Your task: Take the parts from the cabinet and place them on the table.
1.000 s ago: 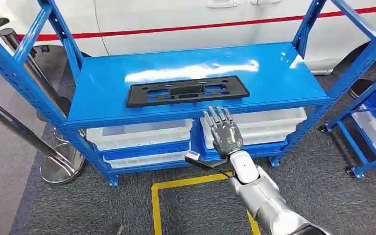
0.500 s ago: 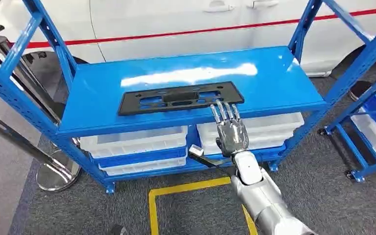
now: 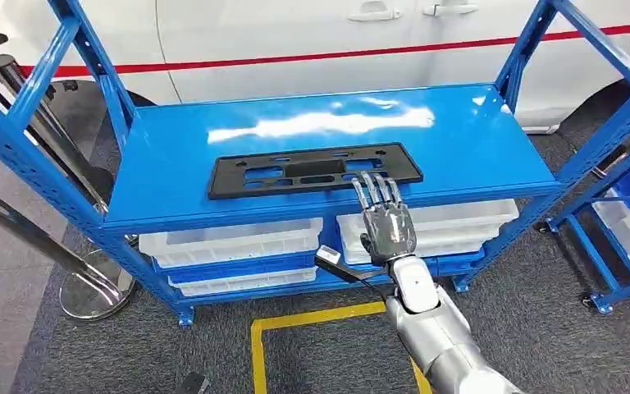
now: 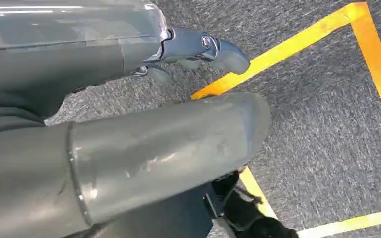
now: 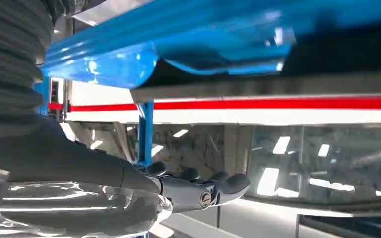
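A flat black plastic plate part (image 3: 312,171) with several cut-outs lies on the blue shelf (image 3: 476,139) of the rack. My right hand (image 3: 385,220) reaches up from below with its fingers stretched out and apart, holding nothing. Its fingertips (image 3: 375,185) overlap the part's near right edge. In the upside-down right wrist view the right hand (image 5: 178,191) sits just above the shelf's blue front lip (image 5: 129,64). My left hand (image 4: 193,47) hangs over the grey carpet, holding nothing.
White bins (image 3: 230,238) in blue trays fill the lower level under the shelf. A white car with a red stripe (image 3: 312,56) stands behind the rack. A chrome post base (image 3: 94,287) is at the left, another blue rack (image 3: 623,222) at the right, and yellow floor tape (image 3: 312,316) below.
The camera has shifted a little. My right hand has moved up a little at the shelf's front edge, its fingertips now at the black part.
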{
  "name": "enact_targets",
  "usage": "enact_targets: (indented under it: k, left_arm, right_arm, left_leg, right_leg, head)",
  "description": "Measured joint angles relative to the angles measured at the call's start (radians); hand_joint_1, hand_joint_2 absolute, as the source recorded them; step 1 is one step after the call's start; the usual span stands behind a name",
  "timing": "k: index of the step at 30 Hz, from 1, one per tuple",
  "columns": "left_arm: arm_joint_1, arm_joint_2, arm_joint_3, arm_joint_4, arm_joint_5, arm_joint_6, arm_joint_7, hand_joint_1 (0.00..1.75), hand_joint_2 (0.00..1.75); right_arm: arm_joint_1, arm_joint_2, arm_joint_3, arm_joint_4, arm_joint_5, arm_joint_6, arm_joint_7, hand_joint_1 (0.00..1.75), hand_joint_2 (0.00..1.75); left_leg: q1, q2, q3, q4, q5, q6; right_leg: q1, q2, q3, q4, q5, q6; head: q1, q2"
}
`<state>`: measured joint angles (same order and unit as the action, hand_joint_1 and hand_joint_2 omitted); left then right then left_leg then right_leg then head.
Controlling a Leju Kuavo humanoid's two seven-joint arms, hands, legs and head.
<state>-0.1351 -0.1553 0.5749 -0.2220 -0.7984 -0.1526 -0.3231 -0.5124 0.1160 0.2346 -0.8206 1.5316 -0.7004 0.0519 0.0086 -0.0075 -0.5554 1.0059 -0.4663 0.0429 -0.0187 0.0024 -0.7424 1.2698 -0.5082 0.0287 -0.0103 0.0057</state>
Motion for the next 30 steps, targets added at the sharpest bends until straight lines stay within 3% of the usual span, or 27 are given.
enact_targets:
  k: [3,5,6,7,8,10,11,12,13,15,16,17,18,20,22,23,24,26,27,28,30]
  left_arm:
    - [0.0,0.0,0.0,0.0,0.0,0.0,0.0,0.0,0.0]
    - [0.0,-0.003,0.0,0.0,-0.001,0.0,0.0,0.0,0.0]
    - [0.0,-0.003,0.0,0.0,-0.001,0.0,0.0,0.0,0.0]
    - [-0.005,-0.003,-0.001,0.0,-0.003,0.0,0.0,0.0,0.0]
    - [-0.006,-0.003,-0.001,0.0,-0.008,0.0,0.0,0.0,0.0]
    - [-0.006,-0.003,-0.002,0.0,-0.009,0.0,0.0,0.0,0.0]
    - [-0.003,-0.003,-0.002,0.0,-0.009,0.0,0.0,0.0,0.0]
    - [0.001,-0.003,-0.002,0.0,-0.01,0.0,0.0,0.0,0.0]
    - [0.003,-0.003,-0.002,0.0,-0.01,0.0,0.0,0.0,0.0]
    - [0.004,-0.003,-0.002,0.0,-0.011,0.0,0.0,0.0,0.0]
    - [0.004,-0.003,-0.002,0.0,-0.011,0.0,0.0,0.0,0.0]
    - [0.002,-0.003,-0.002,0.0,-0.011,0.0,0.0,0.0,0.0]
    - [0.0,-0.003,-0.002,0.0,-0.011,0.0,-0.001,0.0,0.0]
    - [0.0,-0.003,-0.002,0.0,-0.011,0.0,0.0,0.0,0.0]
    - [0.004,-0.005,-0.002,0.0,-0.011,0.0,-0.001,0.0,0.0]
    - [0.001,-0.005,-0.002,0.0,-0.01,0.0,-0.001,0.0,0.0]
    - [-0.003,-0.006,-0.002,0.0,-0.008,0.0,-0.001,0.0,0.0]
    - [-0.004,-0.008,-0.002,0.0,-0.008,0.003,-0.002,0.0,0.0]
    - [-0.001,-0.009,-0.002,0.0,-0.008,0.005,-0.003,0.0,0.0]
    - [0.004,-0.009,-0.002,0.0,-0.008,0.007,-0.006,0.0,0.0]
    - [0.008,-0.011,-0.002,0.0,-0.008,0.008,-0.009,0.0,0.0]
  right_arm:
    - [0.0,0.0,-0.001,0.0,0.0,0.0,0.001,0.0,1.75]
    - [0.0,0.0,-0.005,-0.003,0.0,0.0,0.001,0.0,1.75]
    - [0.0,0.0,-0.006,-0.003,0.0,0.0,0.002,0.0,1.75]
    - [0.004,0.0,-0.007,-0.006,0.001,0.0,0.003,0.0,1.75]
    - [0.009,0.001,-0.01,-0.019,0.001,0.0,0.011,0.0,1.75]
    - [0.013,0.003,-0.011,-0.024,0.001,0.0,0.013,0.0,1.75]
    - [0.019,0.004,-0.014,-0.029,0.001,0.0,0.014,0.0,1.75]
    - [0.026,0.004,-0.015,-0.035,0.001,0.0,0.014,0.0,1.75]
    - [0.031,0.004,-0.017,-0.042,0.001,0.0,0.014,0.0,1.75]
    - [0.033,0.005,-0.023,-0.054,0.001,0.0,0.017,0.0,1.75]
    - [0.033,0.006,-0.024,-0.058,0.001,0.0,0.018,0.0,1.75]
    - [0.033,0.008,-0.029,-0.061,0.001,0.0,0.019,0.0,1.75]
    - [0.035,0.008,-0.033,-0.064,0.001,0.0,0.019,0.0,1.75]
    - [0.041,0.01,-0.042,-0.072,0.001,0.0,0.021,0.0,1.75]
    - [0.043,0.01,-0.045,-0.08,0.0,-0.001,0.02,0.0,1.75]
    - [0.04,0.01,-0.05,-0.084,-0.003,-0.001,0.017,0.0,1.75]
    - [0.04,0.011,-0.062,-0.091,-0.008,-0.001,0.009,0.0,1.75]
    - [0.053,0.016,-0.086,-0.104,-0.037,-0.001,-0.019,0.0,1.75]
    - [0.063,0.024,-0.108,-0.117,-0.056,-0.001,-0.054,0.0,1.75]
    - [0.072,0.036,-0.143,-0.129,-0.069,-0.001,-0.1,0.0,1.75]
    - [0.073,0.066,-0.229,-0.145,-0.08,-0.001,-0.172,0.0,1.75]
  left_leg:
    - [0.0,0.0,0.006,0.002,-0.005,-0.001]
    - [0.002,-0.001,0.023,0.008,-0.024,-0.011]
    - [0.0,0.0,0.023,0.008,-0.032,-0.017]
    - [-0.001,0.0,0.026,0.008,-0.041,-0.033]
    - [0.003,0.003,0.001,0.085,-0.082,-0.052]
    - [0.003,0.003,-0.096,0.246,-0.132,-0.055]
    - [0.003,0.003,-0.148,0.315,-0.14,-0.056]
    - [0.003,0.003,-0.176,0.332,-0.12,-0.055]
    - [0.003,0.003,-0.178,0.302,-0.077,-0.052]
    - [0.0,0.003,-0.133,0.146,0.046,-0.037]
    - [-0.006,0.003,-0.112,0.065,0.09,-0.025]
    - [-0.013,0.004,-0.095,0.061,0.07,-0.016]
    - [-0.016,0.005,-0.078,0.027,0.053,-0.011]
    - [-0.019,0.003,-0.073,0.017,0.045,-0.002]
    - [-0.011,0.002,-0.041,-0.005,0.048,0.008]
    - [-0.009,0.002,-0.031,-0.01,0.045,0.013]
    - [-0.008,0.002,-0.027,-0.01,0.04,0.019]
    - [-0.008,0.001,-0.018,-0.01,0.029,0.017]
    - [-0.007,-0.001,-0.012,-0.008,0.022,0.015]
    - [-0.005,-0.001,-0.003,-0.006,0.013,0.012]
    - [-0.001,-0.001,0.019,0.002,-0.008,0.005]
  right_leg:
    - [-0.001,0.0,0.012,-0.035,0.028,0.0]
    - [-0.004,-0.003,0.067,-0.183,0.123,0.0]
    - [-0.002,-0.003,0.078,-0.197,0.103,-0.002]
    - [0.006,0.0,0.088,-0.223,0.088,-0.02]
    - [0.004,0.002,0.121,-0.238,0.069,-0.054]
    - [0.007,0.001,0.136,-0.238,0.055,-0.059]
    - [0.01,0.001,0.146,-0.238,0.046,-0.059]
    - [0.012,0.002,0.157,-0.238,0.037,-0.06]
    - [0.014,0.003,0.17,-0.238,0.028,-0.06]
    - [0.019,0.005,0.201,-0.238,0.008,-0.059]
    - [0.019,0.006,0.211,-0.24,-0.003,-0.057]
    - [0.025,0.005,0.215,-0.24,-0.011,-0.049]
    - [0.019,0.008,0.214,-0.241,-0.014,-0.042]
    - [0.017,0.005,0.222,-0.236,-0.004,-0.03]
    - [0.012,0.001,0.225,-0.22,-0.018,-0.025]
    - [0.014,0.002,0.207,-0.185,-0.034,-0.021]
    - [0.012,0.003,0.163,-0.116,-0.064,-0.014]
    - [0.005,0.003,0.072,0.007,-0.11,-0.002]
    - [0.002,0.002,0.042,0.032,-0.108,0.003]
    - [0.001,0.002,0.032,0.015,-0.077,0.003]
    - [-0.004,0.0,0.067,-0.123,0.048,0.006]
  head:
    - [0.0,0.0]
    - [0.0,0.0]
    - [0.0,0.0]
    - [0.0,0.0]
    - [-0.001,0.0]
    - [0.0,0.0]
    - [0.0,0.0]
    - [0.0,0.0]
    - [0.0,0.0]
    - [0.0,0.0]
    - [0.0,0.0]
    - [0.001,0.0]
    - [0.0,0.0]
    - [0.0,0.0]
    - [0.001,0.0]
    - [0.002,0.0]
    - [0.002,0.0]
    - [0.002,0.0]
    - [0.002,0.0]
    - [0.002,0.0]
    - [0.002,0.0]
